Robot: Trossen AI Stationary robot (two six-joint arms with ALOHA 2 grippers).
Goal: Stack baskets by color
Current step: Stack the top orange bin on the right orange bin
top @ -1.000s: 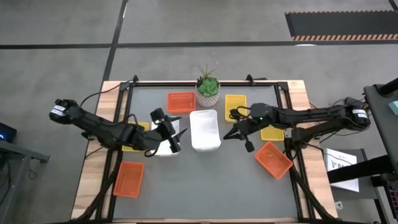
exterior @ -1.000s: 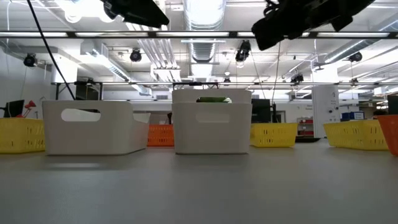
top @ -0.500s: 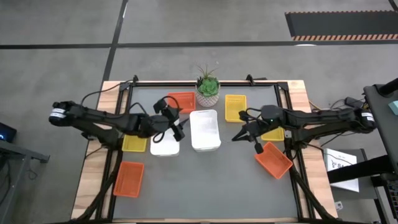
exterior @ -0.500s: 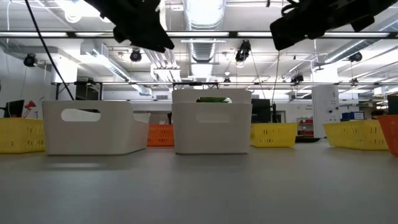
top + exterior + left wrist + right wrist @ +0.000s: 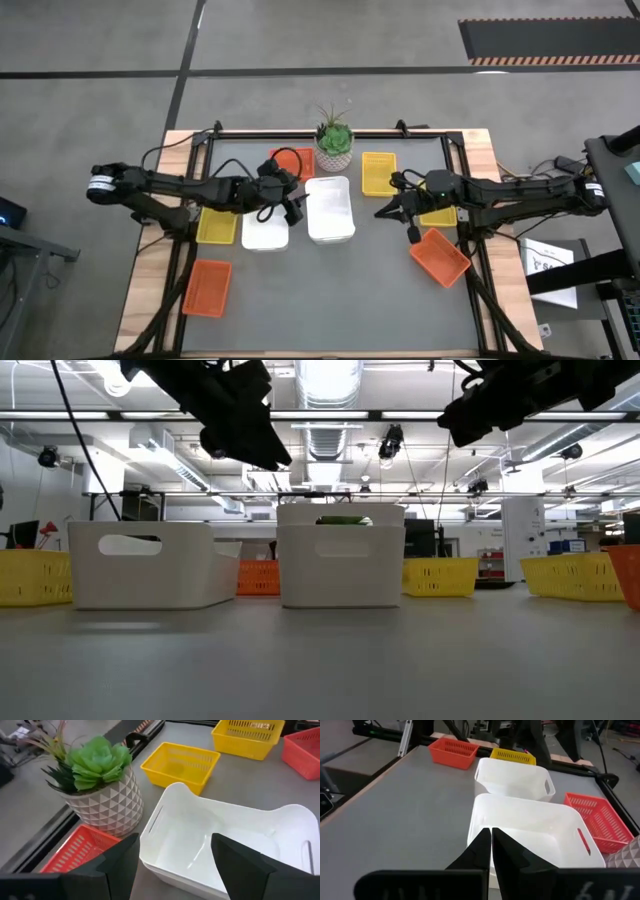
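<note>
1. The potted plant (image 5: 334, 143) stands at the table's far edge and serves as the landmark.
2. Two white baskets sit side by side just in front of the plant: the centre white basket (image 5: 329, 209) directly before it, the left white basket (image 5: 265, 229) beside that one.
3. The left gripper (image 5: 290, 203) hovers with its fingers spread wide and nothing between them, over the gap between the two white baskets, close to the plant.
4. The far orange basket (image 5: 296, 161) lies just left of the plant, partly under the left arm.
5. The right gripper (image 5: 405, 215) hangs with its fingers pressed together, empty, to the right of the centre white basket.
6. The far yellow basket (image 5: 378, 172) lies just right of the plant; the right orange basket (image 5: 440, 257) lies to the right of the right gripper, well away from the plant.
</note>
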